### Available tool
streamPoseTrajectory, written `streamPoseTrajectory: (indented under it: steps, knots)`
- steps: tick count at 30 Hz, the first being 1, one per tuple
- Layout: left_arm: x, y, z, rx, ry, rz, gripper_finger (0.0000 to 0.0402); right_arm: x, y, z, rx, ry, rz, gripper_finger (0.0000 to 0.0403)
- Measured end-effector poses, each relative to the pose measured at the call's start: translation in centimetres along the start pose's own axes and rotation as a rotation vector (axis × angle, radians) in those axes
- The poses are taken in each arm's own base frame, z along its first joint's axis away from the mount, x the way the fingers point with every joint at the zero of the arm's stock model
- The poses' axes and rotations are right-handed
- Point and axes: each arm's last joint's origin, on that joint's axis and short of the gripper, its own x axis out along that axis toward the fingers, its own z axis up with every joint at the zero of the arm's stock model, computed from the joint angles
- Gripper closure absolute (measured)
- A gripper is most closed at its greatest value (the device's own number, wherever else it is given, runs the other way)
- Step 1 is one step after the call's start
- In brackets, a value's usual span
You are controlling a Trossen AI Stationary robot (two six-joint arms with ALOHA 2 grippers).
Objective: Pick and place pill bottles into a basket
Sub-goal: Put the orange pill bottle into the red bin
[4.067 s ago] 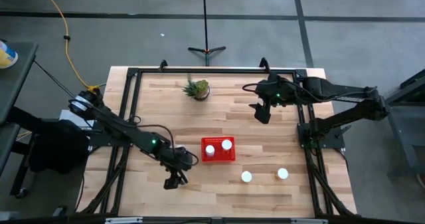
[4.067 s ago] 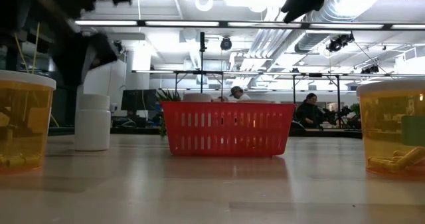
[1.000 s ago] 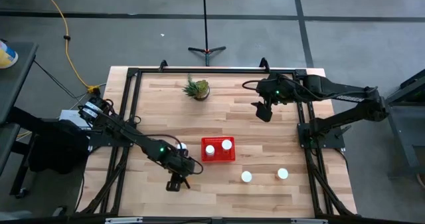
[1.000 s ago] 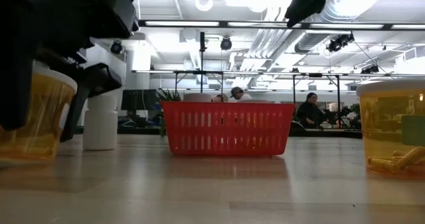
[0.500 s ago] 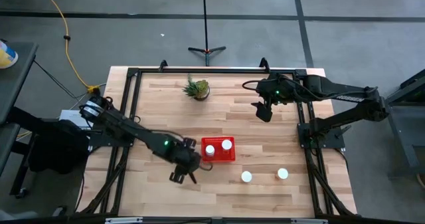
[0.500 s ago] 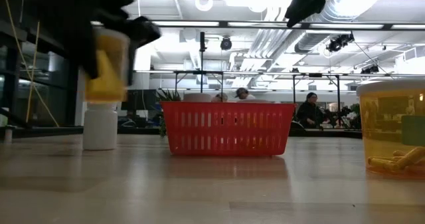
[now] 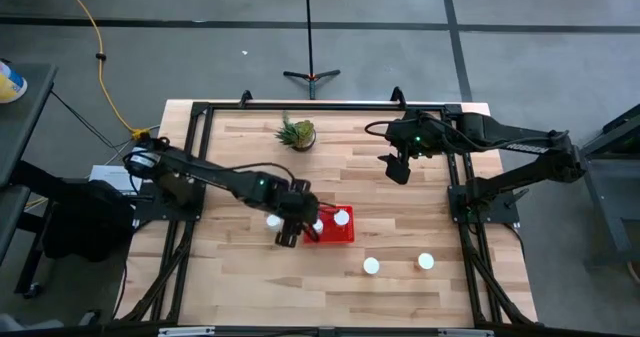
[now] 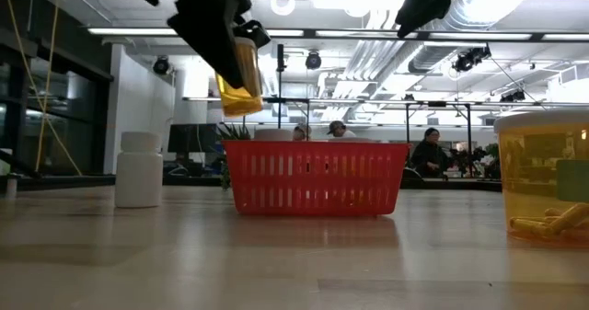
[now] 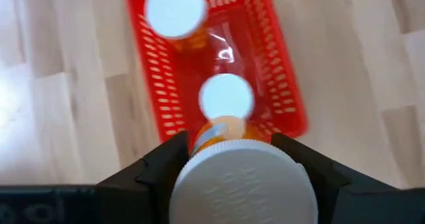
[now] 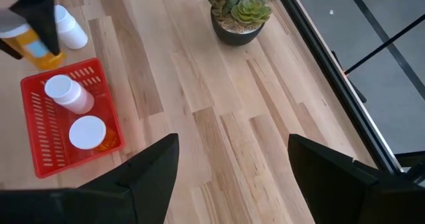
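Left gripper [image 7: 290, 224] up in the air, just left of the red basket [image 7: 347, 239], clenched on an orange pill bottle [image 8: 238, 75]; white cap [image 9: 240, 182] snug between the two dark fingers [image 9: 156, 170]; bottle hanging above the basket's left end in the low view, not inside yet. Two bottles [image 7: 316, 225] [image 7: 342, 217] standing in the basket already; one white bottle [image 7: 272, 220] on the wood just left of the gripper; two more [image 7: 371, 266] [image 7: 426, 261] on the near side of the table, right of the basket.

Probably a light bottle; hard and stiff, so no squashing; smooth round sides, likely a bit slippery, so easy to twist or slide. Best held across the cap or top of the body, like here.

Right gripper [image 7: 397, 169] waiting high over the far right of the table, well apart from the basket; fingers [image 10: 149, 165] spread wide, holding nothing.
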Motion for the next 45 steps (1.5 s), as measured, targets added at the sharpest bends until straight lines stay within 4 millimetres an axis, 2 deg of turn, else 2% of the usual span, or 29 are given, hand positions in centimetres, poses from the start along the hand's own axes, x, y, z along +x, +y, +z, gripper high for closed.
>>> streamPoseTrajectory:
  steps: [7, 11, 17, 22, 24, 36, 45]
  knots:
    - [0.1, 1.9, 0.7, -0.024, -0.083, 0.024, 0.0180, 0.0, 0.0, 0.0, -0.002, 0.000, 0.000, 0.0130]
    - [0.1, 2.6, 1.1, -0.036, -0.135, 0.015, 0.0176, 0.0, 0.0, 0.0, -0.003, 0.000, 0.000, 0.0130]
    - [-0.1, 2.5, 1.8, -0.015, -0.209, -0.001, 0.0159, 0.0, 0.0, 0.0, -0.007, -0.002, -0.009, 0.0130]
    - [0.5, 2.5, 2.2, -0.016, -0.233, -0.004, 0.0175, 0.0, 0.0, 0.1, -0.005, -0.014, -0.018, 0.0130]
    - [0.9, 2.5, 2.9, -0.020, -0.266, -0.021, 0.0179, 0.0, 0.0, 0.2, -0.003, -0.022, -0.017, 0.0130]
    - [4.1, 1.5, 5.0, 0.010, -0.192, -0.135, 0.0173, 0.9, 0.2, 0.4, -0.014, -0.003, -0.019, 0.0130]
    - [4.9, 1.4, 4.6, -0.002, -0.140, -0.154, 0.0170, 1.3, 0.3, 0.5, -0.023, 0.002, -0.020, 0.0130]
